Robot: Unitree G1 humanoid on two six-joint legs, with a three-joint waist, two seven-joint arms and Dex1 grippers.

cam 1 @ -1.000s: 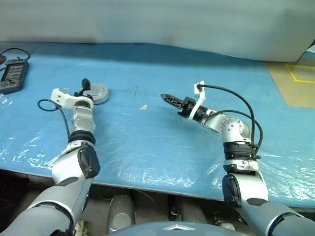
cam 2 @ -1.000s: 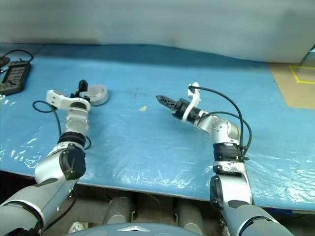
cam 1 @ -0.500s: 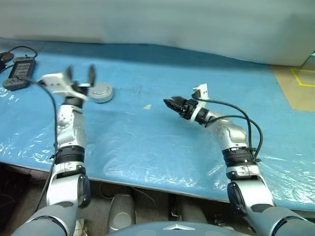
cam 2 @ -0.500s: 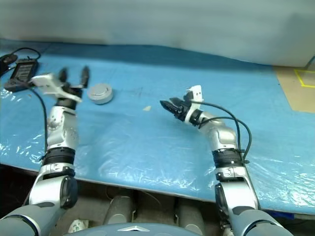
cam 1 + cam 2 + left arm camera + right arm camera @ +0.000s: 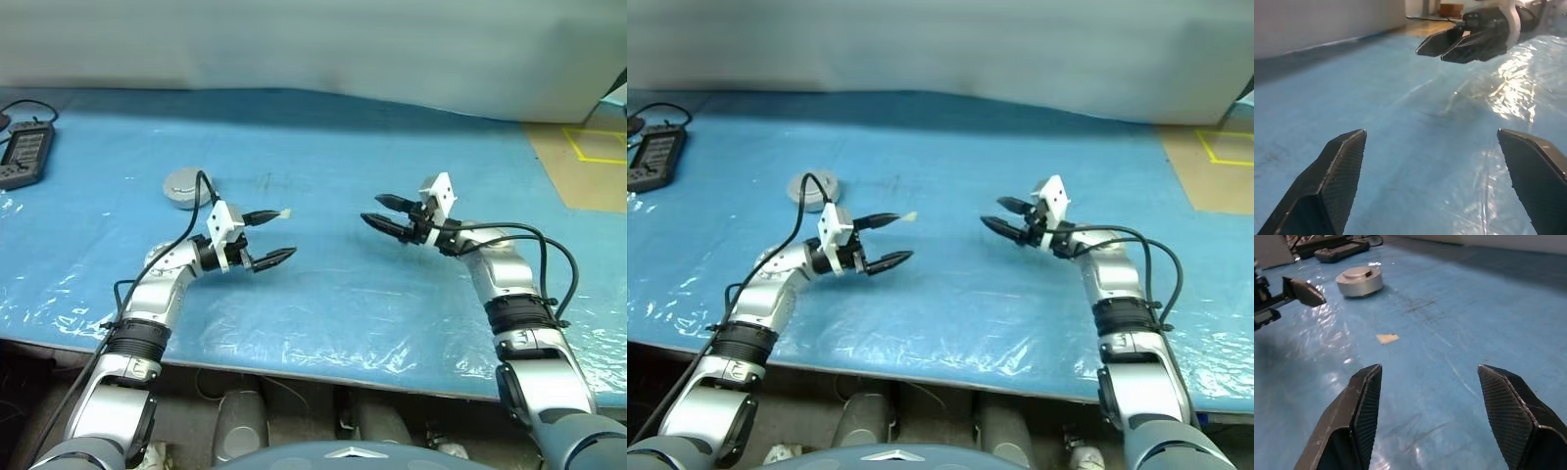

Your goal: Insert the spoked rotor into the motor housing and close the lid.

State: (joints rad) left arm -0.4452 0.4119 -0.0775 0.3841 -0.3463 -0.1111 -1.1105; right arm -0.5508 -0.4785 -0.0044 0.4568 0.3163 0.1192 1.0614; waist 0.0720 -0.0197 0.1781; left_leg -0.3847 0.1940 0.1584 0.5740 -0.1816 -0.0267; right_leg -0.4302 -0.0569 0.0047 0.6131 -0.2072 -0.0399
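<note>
The motor housing (image 5: pixel 182 187), with the lid closed over it as far as can be seen, lies flat on the blue plastic-covered table (image 5: pixel 323 294), toward the far left part of it, as one squat grey round unit. Its flat face is turned upward, with a small raised hub at the centre seen in the right wrist view, so its axis stands upright and, being round, it has no long side to point anywhere. It rests alone, touched by neither arm. The left gripper (image 5: pixel 272 238) hangs above the table just nearer than the housing and to its right, level, aimed toward the right arm, its two black fingers spread wide with nothing between them. The right gripper (image 5: pixel 380 212) hovers over the middle of the table, well apart from the housing, aimed back toward the left arm, its fingers also parted and empty. A small pale scrap (image 5: pixel 1387 338) lies on the sheet between the two grippers. A black handheld controller (image 5: pixel 24 155) with a cable sits at the far left edge of the table.
</note>
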